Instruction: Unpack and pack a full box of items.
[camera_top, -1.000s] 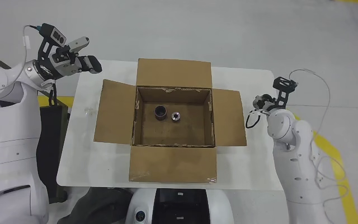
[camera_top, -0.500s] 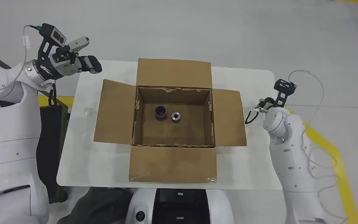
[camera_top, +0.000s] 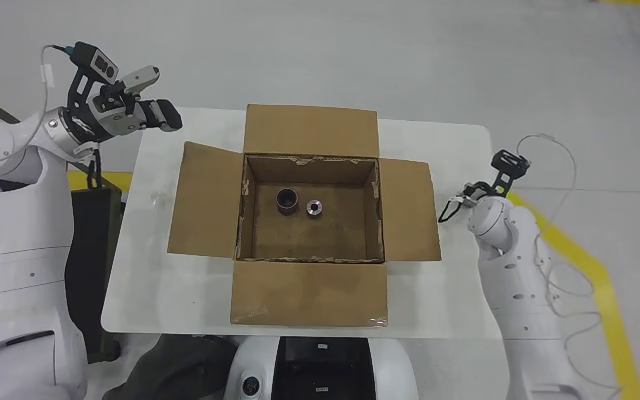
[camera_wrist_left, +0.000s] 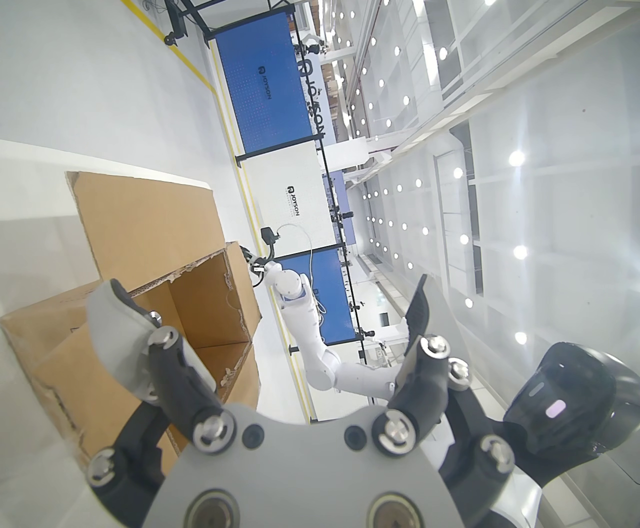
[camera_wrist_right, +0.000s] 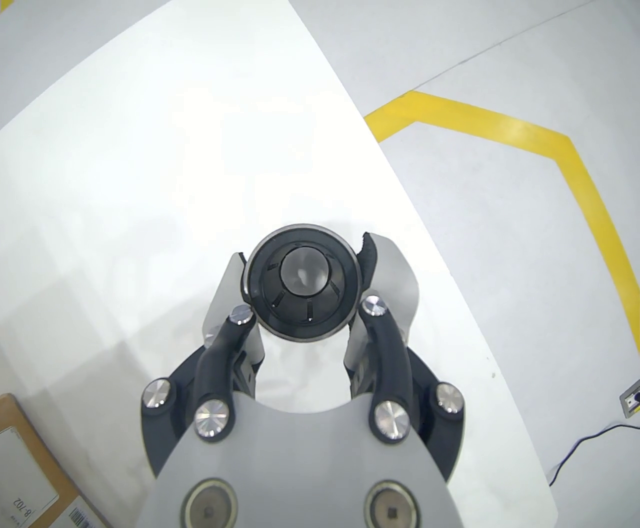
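The right hand, clamped on a black round part near the table edge at centre frame, could let it roll off on release; the left hand stands apart.

Left hand, fingers spread wide, open cardboard box just beside, other arm beyond box

white arms – grey plates, silver screws

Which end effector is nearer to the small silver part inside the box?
Right. The right end effector, holding a black part, is just past the flap right of the silver part; the left end effector is at the far left corner of the table.
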